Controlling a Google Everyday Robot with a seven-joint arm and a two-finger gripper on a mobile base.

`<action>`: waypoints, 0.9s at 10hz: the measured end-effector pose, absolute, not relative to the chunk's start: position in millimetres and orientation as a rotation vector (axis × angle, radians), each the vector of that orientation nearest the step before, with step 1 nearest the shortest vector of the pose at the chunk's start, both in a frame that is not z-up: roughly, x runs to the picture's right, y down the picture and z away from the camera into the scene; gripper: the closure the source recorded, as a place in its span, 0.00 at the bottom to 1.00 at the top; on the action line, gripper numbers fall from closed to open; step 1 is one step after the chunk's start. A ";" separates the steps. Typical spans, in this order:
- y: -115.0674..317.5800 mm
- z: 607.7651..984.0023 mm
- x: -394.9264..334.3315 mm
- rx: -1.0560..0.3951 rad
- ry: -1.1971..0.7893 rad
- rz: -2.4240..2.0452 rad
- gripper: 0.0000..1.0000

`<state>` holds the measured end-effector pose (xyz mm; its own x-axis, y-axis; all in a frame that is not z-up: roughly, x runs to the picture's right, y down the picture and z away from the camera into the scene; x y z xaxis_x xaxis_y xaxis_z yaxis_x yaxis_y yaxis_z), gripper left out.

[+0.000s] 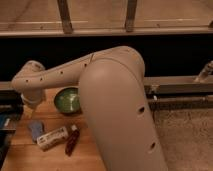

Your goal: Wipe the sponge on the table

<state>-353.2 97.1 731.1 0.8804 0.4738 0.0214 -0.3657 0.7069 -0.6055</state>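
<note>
The blue-grey sponge [35, 129] lies flat near the left edge of the wooden table [20, 156]. My arm sweeps across the middle of the view and bends down at the far left. The gripper [31, 103] hangs at that end, above the table's back-left part and a little behind the sponge, apart from it. The arm's bulk hides the right half of the table.
A green bowl [67, 100] sits behind and to the right of the sponge. A white labelled packet [52, 138] and a dark red packet [71, 140] lie just right of the sponge. A dark rail and wall run behind the table.
</note>
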 end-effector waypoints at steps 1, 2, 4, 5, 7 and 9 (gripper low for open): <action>102.3 733.2 -357.1 -0.644 -0.177 0.463 0.38; 108.1 736.4 -362.0 -0.655 -0.174 0.453 0.38; 116.9 743.9 -366.1 -0.674 -0.162 0.446 0.38; 120.2 746.5 -368.3 -0.681 -0.156 0.443 0.38; 129.4 752.9 -371.1 -0.705 -0.152 0.447 0.38; 129.5 758.2 -366.6 -0.710 -0.153 0.465 0.38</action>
